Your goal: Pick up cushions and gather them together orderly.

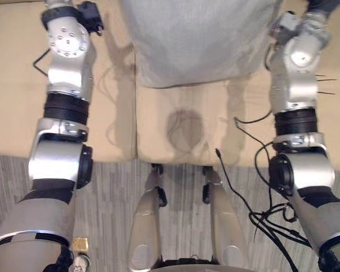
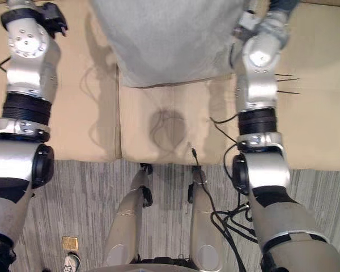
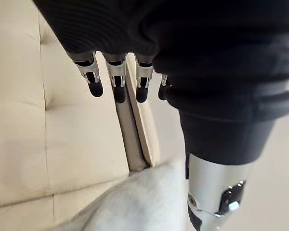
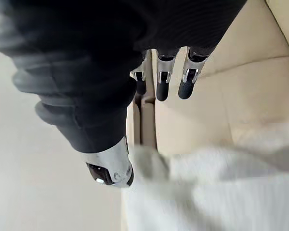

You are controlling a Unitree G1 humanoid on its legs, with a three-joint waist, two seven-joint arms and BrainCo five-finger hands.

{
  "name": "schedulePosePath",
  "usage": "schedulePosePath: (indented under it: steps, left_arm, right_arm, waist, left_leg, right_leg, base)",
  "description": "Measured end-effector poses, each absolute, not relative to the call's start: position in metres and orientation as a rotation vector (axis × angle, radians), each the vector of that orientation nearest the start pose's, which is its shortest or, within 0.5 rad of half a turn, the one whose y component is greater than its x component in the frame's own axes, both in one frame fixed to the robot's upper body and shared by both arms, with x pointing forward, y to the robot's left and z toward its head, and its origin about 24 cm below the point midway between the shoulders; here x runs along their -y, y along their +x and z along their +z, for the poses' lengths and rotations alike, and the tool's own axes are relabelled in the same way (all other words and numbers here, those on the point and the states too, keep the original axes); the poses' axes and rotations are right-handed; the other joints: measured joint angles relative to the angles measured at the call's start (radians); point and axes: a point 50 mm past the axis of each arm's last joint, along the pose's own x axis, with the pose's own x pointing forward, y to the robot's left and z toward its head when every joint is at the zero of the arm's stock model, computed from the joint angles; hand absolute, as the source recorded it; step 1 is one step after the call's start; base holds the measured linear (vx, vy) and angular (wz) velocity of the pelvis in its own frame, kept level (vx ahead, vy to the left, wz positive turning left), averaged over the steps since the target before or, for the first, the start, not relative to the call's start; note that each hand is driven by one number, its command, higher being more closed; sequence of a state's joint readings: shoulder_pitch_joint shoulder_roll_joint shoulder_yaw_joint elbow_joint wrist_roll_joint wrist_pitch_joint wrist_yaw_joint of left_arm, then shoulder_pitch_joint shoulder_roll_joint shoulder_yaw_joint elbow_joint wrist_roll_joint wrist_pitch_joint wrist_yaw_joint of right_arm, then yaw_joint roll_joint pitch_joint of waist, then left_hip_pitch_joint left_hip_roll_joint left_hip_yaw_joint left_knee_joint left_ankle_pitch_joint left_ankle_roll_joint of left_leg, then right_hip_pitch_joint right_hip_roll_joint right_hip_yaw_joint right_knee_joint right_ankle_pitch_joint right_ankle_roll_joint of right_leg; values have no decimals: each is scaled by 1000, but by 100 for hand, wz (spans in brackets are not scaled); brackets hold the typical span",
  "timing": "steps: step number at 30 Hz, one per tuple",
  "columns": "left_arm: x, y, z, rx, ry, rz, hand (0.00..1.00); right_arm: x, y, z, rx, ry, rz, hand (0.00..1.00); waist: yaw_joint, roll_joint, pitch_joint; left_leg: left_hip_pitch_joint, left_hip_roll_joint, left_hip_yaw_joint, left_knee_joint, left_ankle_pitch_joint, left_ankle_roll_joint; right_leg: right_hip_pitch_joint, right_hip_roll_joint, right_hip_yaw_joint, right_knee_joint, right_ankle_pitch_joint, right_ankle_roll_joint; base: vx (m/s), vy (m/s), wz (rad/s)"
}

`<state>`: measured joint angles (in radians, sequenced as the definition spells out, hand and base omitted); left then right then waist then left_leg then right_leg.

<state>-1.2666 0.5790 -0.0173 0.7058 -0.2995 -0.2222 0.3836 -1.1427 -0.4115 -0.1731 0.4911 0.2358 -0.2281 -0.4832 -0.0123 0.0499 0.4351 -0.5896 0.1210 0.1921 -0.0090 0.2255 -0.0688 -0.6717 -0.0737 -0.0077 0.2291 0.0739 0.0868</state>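
Cushion of grey fabric [image 1: 198, 39], upper centre, seems soft, light; we'd clasp its sides; left hand [image 3: 116, 79], right hand [image 4: 162, 82] straight-fingered

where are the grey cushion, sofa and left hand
grey cushion [image 1: 198, 39]: left eye view, its middle
sofa [image 1: 158, 113]: left eye view, bare seat
left hand [image 3: 117, 82]: left wrist view, a finger

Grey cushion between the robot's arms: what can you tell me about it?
The light grey fabric cushion looks soft and finely woven, with a straight lower edge and rounded corners. It rests on the middle section of the beige sofa, its lower edge casting a shadow on the seat. The left hand and right hand flank its two sides with fingers straight; whether either thumb touches the fabric I cannot tell.
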Motion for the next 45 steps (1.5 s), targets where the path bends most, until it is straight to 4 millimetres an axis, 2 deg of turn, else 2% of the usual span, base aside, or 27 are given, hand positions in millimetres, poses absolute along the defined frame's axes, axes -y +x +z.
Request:
schedulePosePath:
  steps: [3,6,8,9,11,12,14,15,16,17,18,20,23,26,30,34,35,36,37,38,39,40,41,42,43,44,45]
  left_arm:
    - [-257,355,357,859,-4,436,0]
    - [-260,353,331,826,12,402,0]
    - [-255,352,284,740,38,339,0]
    - [-252,350,270,713,40,322,0]
    - [-242,339,200,560,11,268,0]
    - [-239,334,177,500,-4,257,0]
    - [-228,305,95,263,-61,245,0]
    - [-225,294,72,188,-68,237,0]
    - [-222,273,39,74,-78,229,0]
    - [-221,265,28,32,-80,225,0]
    - [-222,240,1,-77,-56,216,0]
    - [-229,203,-39,-269,-2,211,0]
    - [-238,167,-75,-463,65,212,0]
    - [-241,134,-100,-633,127,188,0]
    - [-248,118,-107,-700,175,199,0]
    - [-253,119,-105,-692,192,201,0]
    - [-253,123,-101,-673,195,202,0]
    - [-253,126,-98,-653,196,202,0]
    - [-248,134,-94,-616,188,201,0]
    - [-247,136,-93,-606,187,204,0]
    - [-246,137,-92,-599,186,206,0]
    - [-244,139,-90,-586,182,206,0]
    - [-242,139,-89,-581,177,206,0]
    - [-242,140,-88,-572,177,207,0]
    - [-234,144,-89,-568,149,208,0]
    - [-230,146,-89,-561,132,207,0]
    - [-221,148,-89,-551,106,199,0]
  right_arm:
    - [254,336,333,933,192,-524,0]
    - [266,330,309,891,150,-503,0]
    - [272,326,270,797,96,-466,0]
    - [273,324,258,766,77,-456,0]
    - [272,312,200,614,46,-428,0]
    - [271,308,182,564,46,-421,0]
    - [266,287,115,356,48,-416,0]
    - [264,278,96,287,28,-413,0]
    - [263,261,66,179,-1,-411,0]
    - [262,255,56,139,-10,-410,0]
    - [260,238,26,17,-51,-401,0]
    - [261,205,-21,-206,-109,-384,0]
    - [261,166,-66,-444,-164,-353,0]
    - [261,134,-93,-614,-186,-326,0]
    - [253,103,-110,-730,-161,-291,0]
    - [236,107,-115,-745,-144,-227,0]
    - [231,107,-116,-746,-131,-220,0]
    - [228,107,-117,-746,-121,-221,0]
    - [220,109,-118,-744,-107,-202,0]
    - [216,104,-120,-758,-101,-194,0]
    - [214,101,-121,-765,-99,-185,0]
    - [208,99,-122,-771,-92,-171,0]
    - [207,99,-122,-770,-93,-163,0]
    - [205,104,-121,-760,-96,-150,0]
    - [208,116,-117,-729,-110,-147,0]
    - [210,120,-115,-714,-118,-147,0]
    - [214,129,-109,-676,-133,-146,0]
  waist:
    - [-1,-1,0]
    - [-3,-2,-1]
    - [-5,-3,-2]
    - [-5,-3,-2]
    - [-5,-6,-5]
    - [-7,-8,-10]
    - [-6,-13,-50]
    - [-7,-14,-68]
    - [-8,-15,-76]
    - [-9,-16,-77]
    - [-14,-23,-96]
    - [-23,-31,-168]
    - [-26,-47,-222]
    - [-28,-61,-255]
    - [-29,-82,-273]
    - [-22,-103,-275]
    - [-19,-103,-283]
    - [-15,-98,-283]
    - [-9,-90,-277]
    - [-9,-94,-278]
    - [-7,-98,-281]
    - [-1,-113,-290]
    - [2,-121,-294]
    - [11,-137,-301]
    - [29,-137,-313]
    - [38,-124,-312]
    - [50,-106,-308]
  left_leg:
    - [12,0,1,-3,0,0]
    - [29,3,2,-3,-1,0]
    - [65,6,5,-1,-5,4]
    - [74,7,7,7,-16,15]
    - [112,9,7,45,-56,15]
    - [121,10,7,56,-68,16]
    - [151,3,5,63,-88,15]
    - [155,4,4,63,-90,17]
    - [186,4,2,59,-92,14]
    - [201,4,2,58,-95,11]
    - [238,5,4,57,-105,8]
    - [275,4,5,59,-115,10]
    - [351,3,17,59,-141,4]
    - [427,1,47,57,-163,2]
    - [469,5,76,80,-177,5]
    - [378,59,109,273,-261,17]
    - [347,81,105,293,-263,22]
    - [331,96,105,287,-261,30]
    - [323,116,98,289,-256,44]
    - [326,115,77,292,-250,42]
    - [329,113,66,295,-246,39]
    - [325,107,41,295,-231,30]
    - [320,102,34,293,-220,25]
    - [300,88,25,284,-190,16]
    - [274,89,28,245,-135,6]
    - [268,96,29,214,-118,10]
    - [252,103,29,160,-83,0]
  right_leg:
    - [0,-9,-10,28,-15,0]
    - [19,-10,-19,31,-18,1]
    - [60,-14,-23,31,-28,8]
    - [75,-14,-25,32,-34,6]
    - [132,-16,-29,32,-50,6]
    - [147,-17,-29,32,-58,10]
    - [182,-14,-30,25,-71,8]
    - [190,-14,-32,21,-73,9]
    - [227,-13,-35,4,-73,9]
    - [245,-12,-36,-3,-73,10]
    - [292,-8,-37,-31,-74,11]
    - [344,-8,-44,-62,-73,11]
    - [424,-8,-32,-93,-74,10]
    - [482,-10,-3,-103,-83,16]
    - [511,-15,22,-104,-83,15]
    - [485,0,36,-96,-60,4]
    - [476,3,19,-112,-64,16]
    - [468,6,-3,-90,-80,5]
    - [385,0,-23,160,-143,-56]
    - [379,-12,-16,348,-180,-39]
    - [390,-19,-10,433,-202,-25]
    - [427,-26,14,558,-241,13]
    - [441,-30,20,576,-249,26]
    - [478,-34,33,538,-285,47]
    - [483,-22,28,447,-341,47]
    - [485,-12,20,408,-355,41]
    - [496,5,-2,331,-396,11]
  base:
    - [8,-24,7]
    - [10,-34,5]
    - [21,-53,8]
    - [31,-52,7]
    - [36,-48,6]
    - [44,-43,3]
    - [60,-34,3]
    - [94,-27,4]
    - [90,-22,3]
    - [113,-30,-2]
    - [79,-20,-4]
    - [100,-9,-4]
    - [85,19,-15]
    - [29,36,-26]
    - [-43,35,-21]
    - [-99,15,-33]
    - [-103,19,-28]
    - [-117,16,-12]
    - [-99,-26,14]
    - [-97,-34,27]
    - [-65,-84,53]
    - [-98,-152,44]
    - [-114,-188,46]
    - [-211,-265,22]
    - [-161,-183,7]
    - [-218,-218,-12]
    - [-271,-233,-12]
